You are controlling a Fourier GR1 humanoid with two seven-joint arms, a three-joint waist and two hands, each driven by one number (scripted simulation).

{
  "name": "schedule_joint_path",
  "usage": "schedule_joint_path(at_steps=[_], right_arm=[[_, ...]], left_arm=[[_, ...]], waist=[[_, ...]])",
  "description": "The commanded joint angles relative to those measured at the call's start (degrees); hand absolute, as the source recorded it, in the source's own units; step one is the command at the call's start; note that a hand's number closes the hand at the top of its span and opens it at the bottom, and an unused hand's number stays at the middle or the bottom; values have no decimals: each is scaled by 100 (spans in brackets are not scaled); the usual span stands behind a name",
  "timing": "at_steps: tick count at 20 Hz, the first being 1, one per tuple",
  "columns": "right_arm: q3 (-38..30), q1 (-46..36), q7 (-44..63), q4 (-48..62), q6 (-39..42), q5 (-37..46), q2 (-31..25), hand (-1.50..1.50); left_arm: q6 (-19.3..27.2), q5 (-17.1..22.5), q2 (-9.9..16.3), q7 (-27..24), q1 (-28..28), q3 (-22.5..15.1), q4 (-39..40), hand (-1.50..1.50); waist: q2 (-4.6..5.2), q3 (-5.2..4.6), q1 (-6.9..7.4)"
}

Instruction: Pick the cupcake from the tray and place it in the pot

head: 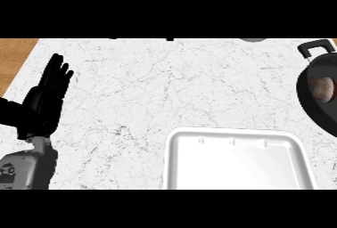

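White marble counter (164,84), wood strip at far left: our left hand (49,95) rests upright nr the left edge, fingers straight & apart, holding nothing.

White tray (237,162) sits at bottom centre-right; black pot (316,104) at right edge holds what looks like the cupcake (322,88), partly cut off.

This place is a kitchen. The work surface is a white marble-patterned counter (164,89) with thin grey veins, and at its left edge a strip of brown wooden floor (14,58) shows. At the right edge of the counter stands a black round cooking pot (309,95) with a loop handle. Near the front edge lies a white rectangular plastic tray (237,162).
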Motion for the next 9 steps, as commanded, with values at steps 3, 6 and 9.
schedule_joint_path(at_steps=[3,6,9], right_arm=[[-39,159,-478,-89,1067,-99,-233,-150],[-70,259,-478,-162,1236,-180,-296,-150],[-71,257,-367,-249,1199,-227,-267,-150]], left_arm=[[-5,16,-11,-99,-19,36,44,0],[2,14,33,-54,-35,78,58,0],[-90,44,24,-149,1,35,54,0]], waist=[[40,14,3],[12,16,-48],[22,15,14]])
